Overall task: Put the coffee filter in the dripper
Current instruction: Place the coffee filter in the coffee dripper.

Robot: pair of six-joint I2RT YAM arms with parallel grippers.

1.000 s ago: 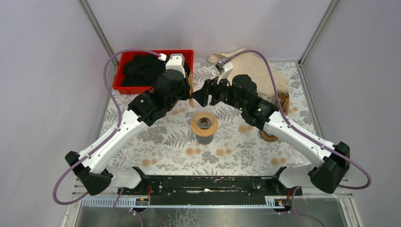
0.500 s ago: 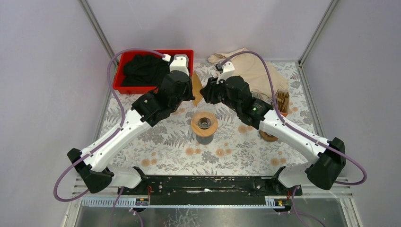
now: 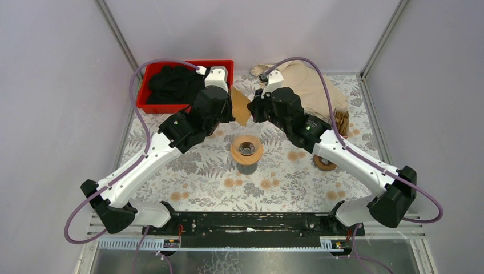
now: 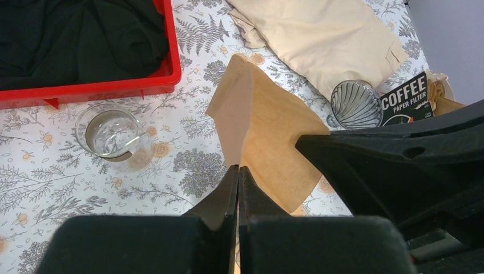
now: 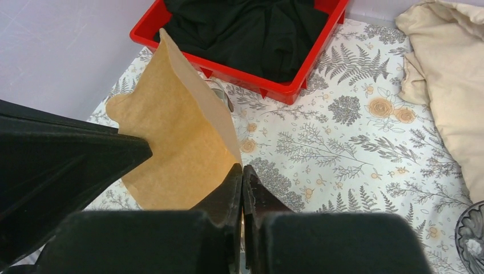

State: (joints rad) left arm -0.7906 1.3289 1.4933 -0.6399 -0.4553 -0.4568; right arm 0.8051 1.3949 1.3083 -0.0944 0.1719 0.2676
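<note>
The left gripper [image 4: 238, 170] has its jaws pressed together on the lower edge of the brown coffee filter [image 4: 268, 131]. The right gripper [image 5: 242, 168] is likewise clamped thin on the filter's bottom edge, from the opposite side. Held between the two, the filter stands upright in the air, and its folded cone looks slightly parted (how far it is open cannot be told).

From above, the filter hangs over the back half of the floral table [image 3: 188, 171], behind the wood-collared dripper [image 3: 246, 149] and clear of it. The dripper sits on a dark base at the table's middle.

Left of the filter stands a small glass beaker [image 4: 111, 132], just beside a red tray [image 4: 165, 74] holding black cloth [image 4: 74, 34]. A beige cloth [image 4: 319, 34] lies at the back right. Near it a ribbed glass cone [image 4: 355, 104] touches a filter box [image 4: 405, 100].
</note>
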